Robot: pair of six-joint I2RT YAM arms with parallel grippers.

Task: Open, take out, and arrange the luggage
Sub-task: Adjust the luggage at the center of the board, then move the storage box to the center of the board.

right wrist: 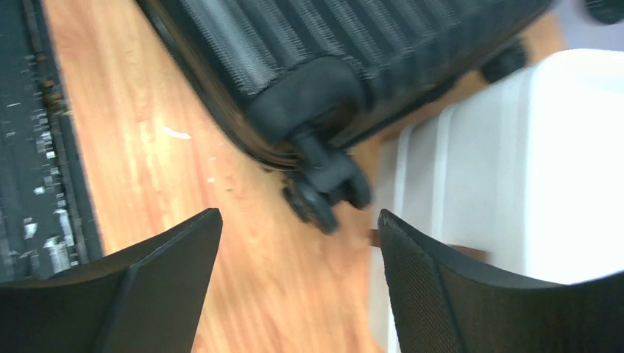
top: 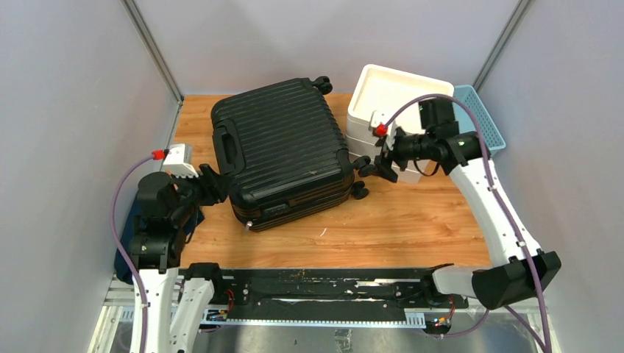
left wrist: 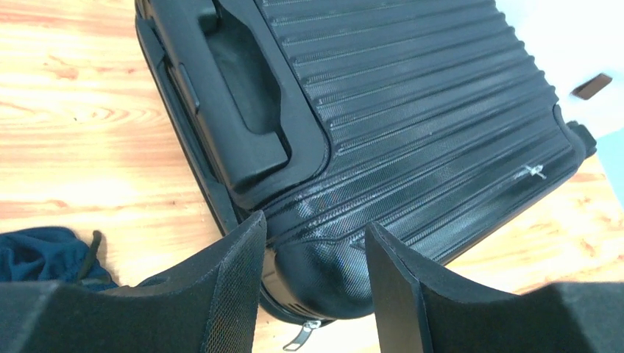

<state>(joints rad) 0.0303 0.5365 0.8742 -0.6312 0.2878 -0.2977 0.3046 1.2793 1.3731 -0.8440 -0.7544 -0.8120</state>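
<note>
Black ribbed luggage lies flat, closed.

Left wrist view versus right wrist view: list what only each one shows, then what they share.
Left wrist only: the luggage handle, a zipper pull, dark blue cloth. Right wrist only: the black rail beside the table, a white scrap. Shared: the luggage's ribbed shell, the table, the white drawer unit, washed out on the left. The left gripper and right gripper each show open in their own view.

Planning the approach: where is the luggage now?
Top view: the luggage lies flat left of centre, between the left gripper and right gripper, white drawer unit at its right.
</note>
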